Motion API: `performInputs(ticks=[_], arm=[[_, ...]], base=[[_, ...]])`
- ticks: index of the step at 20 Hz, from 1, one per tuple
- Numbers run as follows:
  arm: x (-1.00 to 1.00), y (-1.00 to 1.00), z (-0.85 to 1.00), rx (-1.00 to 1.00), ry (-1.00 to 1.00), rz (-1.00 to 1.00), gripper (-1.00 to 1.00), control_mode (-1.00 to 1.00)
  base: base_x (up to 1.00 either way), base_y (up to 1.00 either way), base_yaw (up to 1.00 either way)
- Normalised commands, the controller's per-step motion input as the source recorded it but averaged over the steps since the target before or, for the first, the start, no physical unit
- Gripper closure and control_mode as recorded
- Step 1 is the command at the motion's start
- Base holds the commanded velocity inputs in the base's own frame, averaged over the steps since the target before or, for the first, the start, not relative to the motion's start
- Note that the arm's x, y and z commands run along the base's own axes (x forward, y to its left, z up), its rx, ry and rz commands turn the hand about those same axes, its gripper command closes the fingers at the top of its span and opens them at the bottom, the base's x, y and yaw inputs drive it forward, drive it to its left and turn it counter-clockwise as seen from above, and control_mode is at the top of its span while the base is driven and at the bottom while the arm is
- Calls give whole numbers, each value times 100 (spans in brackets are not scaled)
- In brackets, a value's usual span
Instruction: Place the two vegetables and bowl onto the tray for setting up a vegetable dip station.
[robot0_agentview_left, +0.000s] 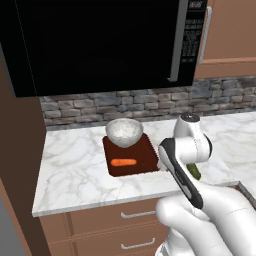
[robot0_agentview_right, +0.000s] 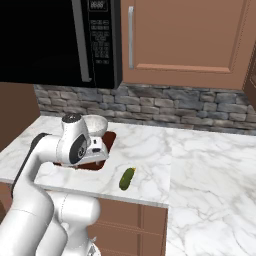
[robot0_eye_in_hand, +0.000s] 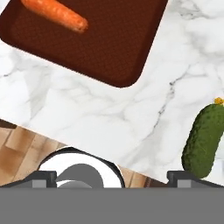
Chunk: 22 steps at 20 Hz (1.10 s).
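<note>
Marble surface (robot0_agentview_left: 75, 165) runs under a black microwave (robot0_agentview_left: 100, 45) in the left base view, and on it sits the tray (robot0_agentview_left: 145, 162) with the bowl (robot0_agentview_left: 124, 132) at its back and the carrot (robot0_agentview_left: 123, 162) lying near its front. Both are already placed, so a careless sweep of the arm over the tray could knock them off.

From the right base view, the cucumber (robot0_agentview_right: 127, 178) lies on bare marble just right of the tray (robot0_agentview_right: 111, 136), close to the surface's front edge; a glancing touch could roll it off.

Looking down the hand view, the hand (robot0_eye_in_hand: 111, 177) stands wide and holds nothing, with the cucumber (robot0_eye_in_hand: 203, 142) near its right fingertip rather than between the two. Closing from here would pinch its end or miss, so I judge recentering necessary.
</note>
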Motion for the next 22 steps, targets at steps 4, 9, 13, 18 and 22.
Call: performInputs(ticks=[4, 9, 13, 18, 22], arm=[[8, -47, 1, -7, 14, -29, -100, -100], [11, -43, 1, -3, 15, -34, -100, -100], [9, -43, 0, 0, 11, -32, -100, -100], [17, -43, -2, 0, 10, -24, -100, -100], [4, -30, -33, -3, 5, -15, -100, -100]], base=[[0, 0, 0], [0, 0, 0], [0, 0, 0], [0, 0, 0], [0, 0, 0]])
